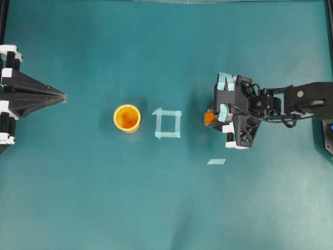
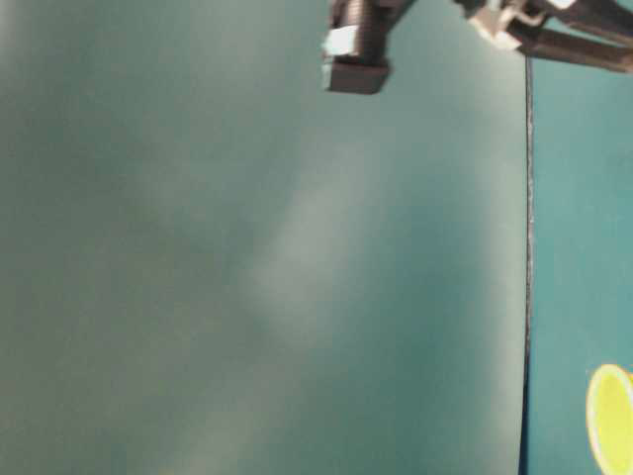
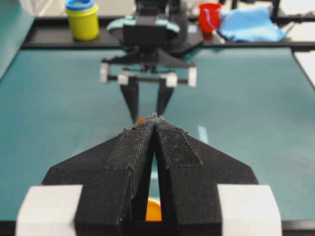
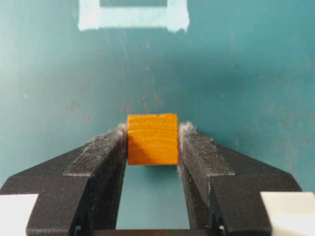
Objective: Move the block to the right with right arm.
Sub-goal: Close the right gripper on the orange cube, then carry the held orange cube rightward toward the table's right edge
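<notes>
Fingertips (image 4: 106, 147) of the right arm's black, blue-taped gripper (image 4: 153, 145) sit flush against both side faces of the small orange wooden cube (image 4: 152, 139), grasping it on the teal table mat (image 4: 246, 73); the left arm's bare black gripper (image 3: 155, 129) rests clenched, holding nothing. Cube looks light, rigid, flat-sided, grain giving decent friction, so a modest squeeze on the opposite faces at mid-height should do. Beyond it lies the pale blue tape square (image 1: 167, 124), block just right of it, then the round yellow-orange plastic cup (image 1: 127, 117) further left.
</notes>
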Action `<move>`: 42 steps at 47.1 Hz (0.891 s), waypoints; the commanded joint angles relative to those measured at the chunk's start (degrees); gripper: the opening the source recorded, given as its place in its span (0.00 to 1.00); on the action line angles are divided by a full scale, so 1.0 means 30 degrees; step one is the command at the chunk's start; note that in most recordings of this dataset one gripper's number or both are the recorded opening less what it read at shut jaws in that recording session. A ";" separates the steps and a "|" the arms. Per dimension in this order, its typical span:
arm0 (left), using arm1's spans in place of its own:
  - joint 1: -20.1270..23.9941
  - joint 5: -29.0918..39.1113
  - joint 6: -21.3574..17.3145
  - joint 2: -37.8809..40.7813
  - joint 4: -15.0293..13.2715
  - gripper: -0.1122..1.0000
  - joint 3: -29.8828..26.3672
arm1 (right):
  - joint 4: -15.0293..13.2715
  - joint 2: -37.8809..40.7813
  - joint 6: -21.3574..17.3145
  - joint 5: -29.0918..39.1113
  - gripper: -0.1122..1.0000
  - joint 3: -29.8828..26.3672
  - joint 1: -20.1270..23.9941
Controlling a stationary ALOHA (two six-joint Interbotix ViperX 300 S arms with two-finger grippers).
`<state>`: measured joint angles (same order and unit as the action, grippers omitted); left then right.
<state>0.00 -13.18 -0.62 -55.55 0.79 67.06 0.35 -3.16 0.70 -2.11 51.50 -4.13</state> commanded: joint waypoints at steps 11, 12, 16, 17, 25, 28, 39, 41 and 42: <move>0.0029 -0.0088 0.0000 0.0059 0.0059 0.10 -0.0586 | 0.0000 -0.3369 0.0029 0.3516 0.46 -0.1348 0.0029; 0.0029 -0.0088 0.0000 0.0059 0.0059 0.10 -0.0586 | 0.0000 -0.3545 0.0029 0.3721 0.46 -0.1406 0.0029; 0.0029 -0.0088 0.0029 0.0059 0.0059 0.10 -0.0586 | 0.0000 -0.4277 0.0000 0.4482 0.46 -0.1553 0.0029; 0.0029 -0.0059 0.0029 0.0059 0.0059 0.10 -0.0586 | -0.0029 -0.4424 0.0000 0.4629 0.46 -0.1582 0.0029; 0.0029 -0.0059 0.0029 0.0059 0.0059 0.10 -0.0586 | -0.0029 -0.5713 -0.0059 0.5771 0.46 -0.1523 0.0029; 0.0029 -0.0059 0.0029 0.0059 0.0059 0.10 -0.0586 | 0.0000 -0.6094 -0.0117 0.6123 0.46 -0.1348 0.0029; 0.0029 -0.0059 0.0117 0.0059 0.0059 0.10 -0.0586 | 0.0088 -0.7881 -0.0264 0.7441 0.46 -0.0703 0.0029; 0.0029 -0.0059 0.0146 0.0059 0.0059 0.10 -0.0586 | 0.0088 -0.8262 -0.0293 0.7646 0.46 -0.0586 0.0029; 0.0029 -0.0059 0.0146 0.0059 0.0059 0.10 -0.0586 | 0.0088 -0.8467 -0.0293 0.7734 0.46 -0.0498 0.0029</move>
<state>0.00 -13.10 -0.35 -55.55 0.79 67.06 0.44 -26.10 -0.18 20.39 50.27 -4.13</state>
